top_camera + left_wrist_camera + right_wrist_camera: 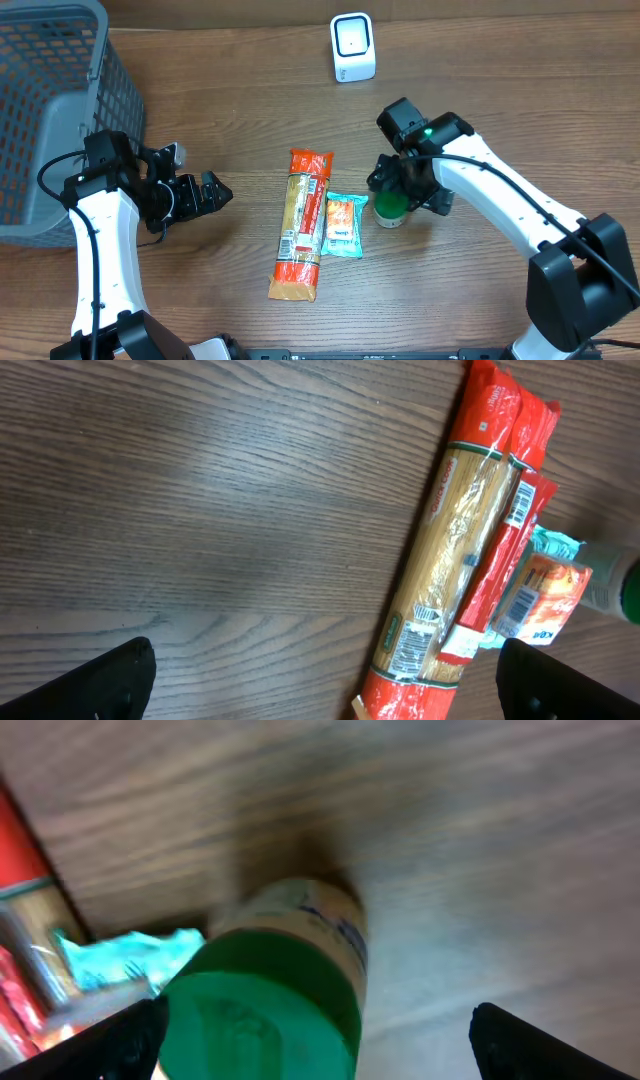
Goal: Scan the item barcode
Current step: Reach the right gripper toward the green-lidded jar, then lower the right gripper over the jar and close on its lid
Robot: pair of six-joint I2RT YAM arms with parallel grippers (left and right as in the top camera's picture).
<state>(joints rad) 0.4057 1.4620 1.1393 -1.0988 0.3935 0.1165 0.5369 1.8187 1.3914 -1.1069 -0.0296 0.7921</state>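
Observation:
A small bottle with a green cap (pixel 390 208) (pixel 265 1020) stands upright on the wooden table, right of the packets. My right gripper (pixel 408 190) (pixel 320 1045) is open just above it; the cap sits between the fingers, close to the left fingertip (pixel 120 1040). The fingers do not press on it. The white barcode scanner (pixel 352 47) stands at the far edge. My left gripper (pixel 205 195) (pixel 325 690) is open and empty, left of a long red and orange pasta pack (pixel 300 225) (pixel 465 550). No barcode shows on the bottle.
A teal snack packet (pixel 342 225) (pixel 545 585) lies between the pasta pack and the bottle, touching only the pasta pack. A grey wire basket (pixel 60 110) fills the far left corner behind my left arm. The pasta pack carries a barcode label (pixel 517 505).

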